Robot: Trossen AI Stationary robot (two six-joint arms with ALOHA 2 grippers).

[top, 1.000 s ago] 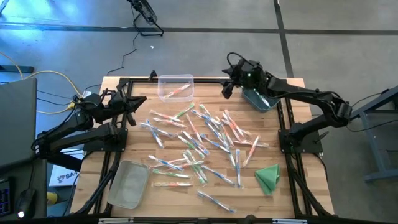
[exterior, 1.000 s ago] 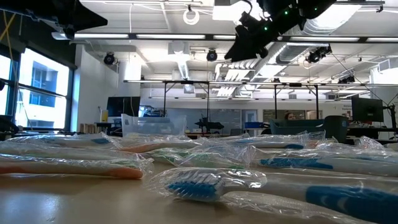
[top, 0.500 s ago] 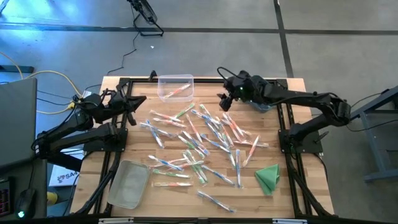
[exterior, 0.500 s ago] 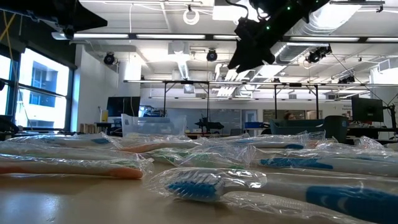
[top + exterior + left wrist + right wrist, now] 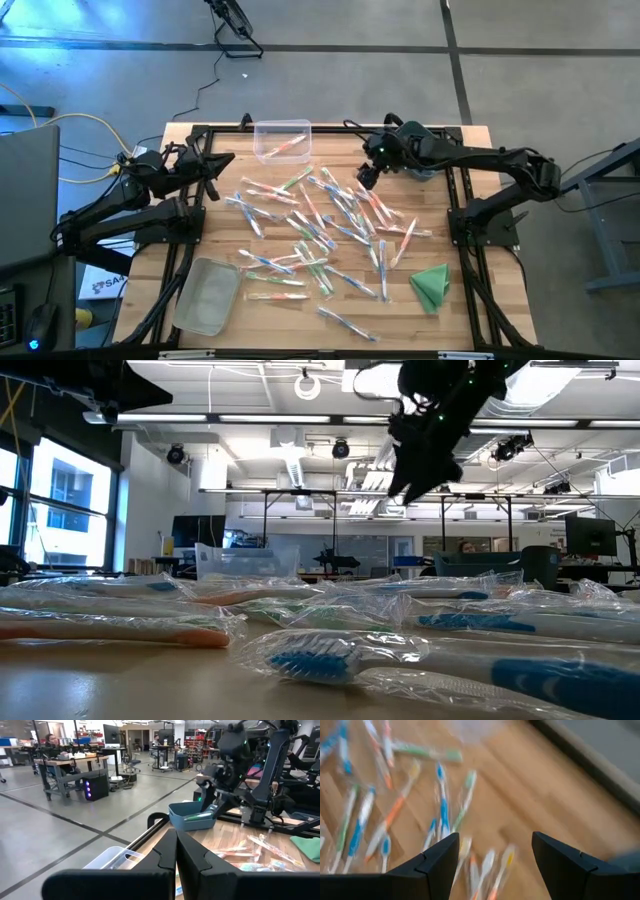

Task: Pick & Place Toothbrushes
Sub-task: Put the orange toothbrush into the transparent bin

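Nearest us on the wooden slatted table [image 5: 470, 330] we see a frosted clear plastic bin [image 5: 207, 295] by the near left corner and a folded green cloth [image 5: 431, 285] toward the near right. Beyond them, across the middle of the table, lie the scattered clear-wrapped toothbrushes [image 5: 325, 228] with pink-orange, green and blue accents, loose on the wood and overlapping one another. Our right gripper [image 5: 366, 178] hangs above the far right edge of that scatter, its two dark fingers [image 5: 436, 860] spread apart with nothing between them. Level with it at the left edge of the table, our left gripper [image 5: 210, 166] waits clear of the pile, its fingers [image 5: 165, 852] pressed together on nothing. At the far edge stand a clear plastic bin [image 5: 281, 139] with a pink-orange toothbrush inside, and, behind the right arm, a blue plastic bin [image 5: 192, 816] holding a green one.
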